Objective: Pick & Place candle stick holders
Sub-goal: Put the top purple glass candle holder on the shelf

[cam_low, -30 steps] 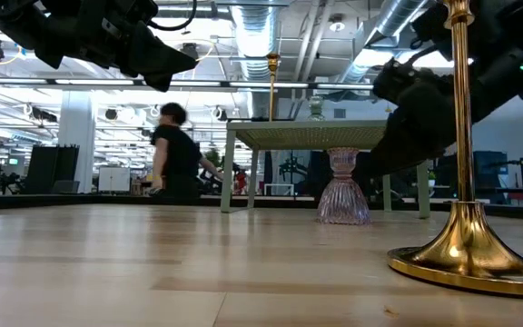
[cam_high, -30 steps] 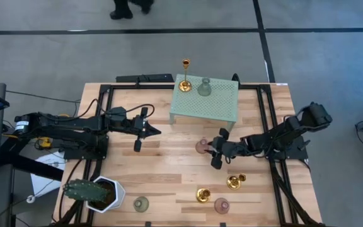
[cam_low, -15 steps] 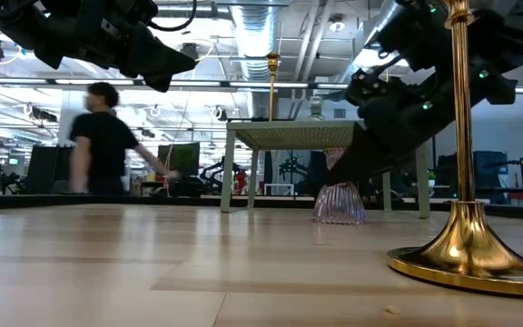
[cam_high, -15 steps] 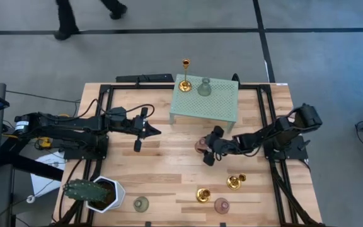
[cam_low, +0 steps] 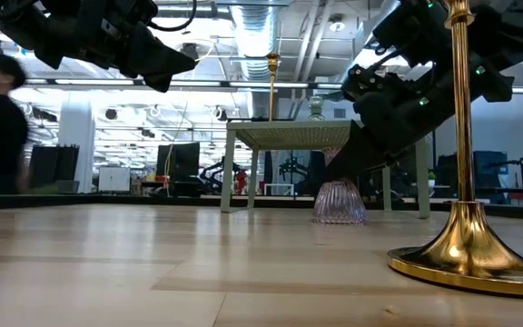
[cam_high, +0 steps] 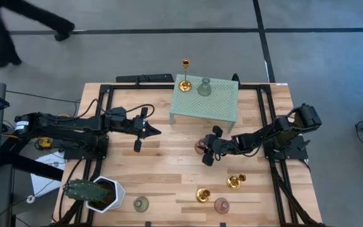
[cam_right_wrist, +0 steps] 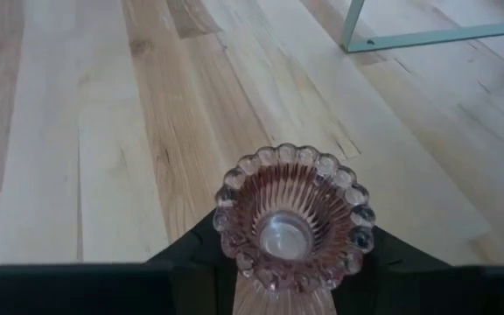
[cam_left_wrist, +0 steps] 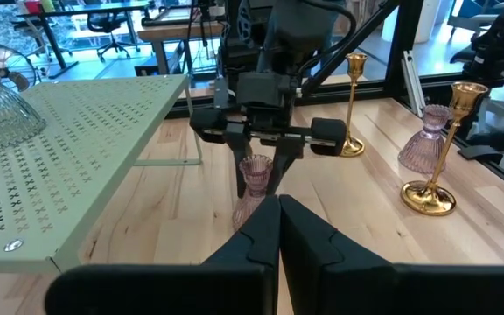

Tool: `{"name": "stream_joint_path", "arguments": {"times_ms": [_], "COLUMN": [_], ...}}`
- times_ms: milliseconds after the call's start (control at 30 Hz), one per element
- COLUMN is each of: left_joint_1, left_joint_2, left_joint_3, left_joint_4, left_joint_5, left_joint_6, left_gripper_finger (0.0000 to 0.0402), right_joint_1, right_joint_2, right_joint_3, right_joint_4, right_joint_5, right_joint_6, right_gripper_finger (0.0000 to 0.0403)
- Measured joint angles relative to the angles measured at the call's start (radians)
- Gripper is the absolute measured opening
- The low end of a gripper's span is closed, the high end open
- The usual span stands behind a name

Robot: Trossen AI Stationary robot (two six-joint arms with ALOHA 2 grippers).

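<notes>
The right hand [cam_high: 201,148] has slid in since a second ago, fingers now apart around the pink holder [cam_high: 201,146] standing on the surface [cam_high: 169,176] before the stand [cam_high: 219,107]. Left hand [cam_high: 149,130] together, unmoved.

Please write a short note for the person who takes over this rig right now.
Left gripper: shut, empty, hovering left of the mint stand.
Right gripper: low, around a pink holder that stands on the table before the stand.
Done: tall gold holder and a green holder stand on the stand.
Left: two tall gold holders, another pink and another green, all near the front edge.
</notes>
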Motion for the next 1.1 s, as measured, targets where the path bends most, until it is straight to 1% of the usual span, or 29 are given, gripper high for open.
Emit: {"name": "stream_joint_path", "arguments": {"times_ms": [167, 300, 400, 667, 767, 867, 967, 1100], "left_joint_1": [0.000, 0.000, 0.000, 0.000, 0.000, 0.000, 0.000, 0.000], "left_joint_2": [0.000, 0.000, 0.000, 0.000, 0.000, 0.000, 0.000, 0.000], "left_joint_3": [0.000, 0.000, 0.000, 0.000, 0.000, 0.000, 0.000, 0.000], "left_joint_4": [0.000, 0.000, 0.000, -0.001, -0.003, -0.003, -0.003, -0.003], "left_joint_5": [0.000, 0.000, 0.000, 0.000, 0.000, 0.000, 0.000, 0.000], "left_joint_6": [0.000, 0.000, 0.000, 0.000, 0.000, 0.000, 0.000, 0.000], "left_gripper_finger": [0.0008, 0.0008, 0.0008, 0.0008, 0.0008, 0.0008, 0.0008, 0.0008], "right_joint_1": [0.009, 0.019, 0.020, 0.019, 0.019, 0.018, -0.005, -0.068], "right_joint_2": [-0.009, -0.061, -0.134, -0.382, -0.463, -0.511, -0.526, -0.525], "right_joint_3": [0.000, -0.001, -0.001, 0.001, 0.048, 0.138, 0.244, 0.352], "right_joint_4": [-0.009, -0.010, -0.031, -0.183, -0.304, -0.470, -0.625, -0.754], "right_joint_5": [0.000, 0.000, 0.000, -0.001, 0.000, 0.003, 0.013, 0.033], "right_joint_6": [0.000, 0.000, 0.000, 0.001, 0.002, 0.002, -0.020, -0.111], "right_gripper_finger": [0.0118, 0.0118, 0.0118, 0.0118, 0.0118, 0.0118, 0.0118, 0.0118]}}
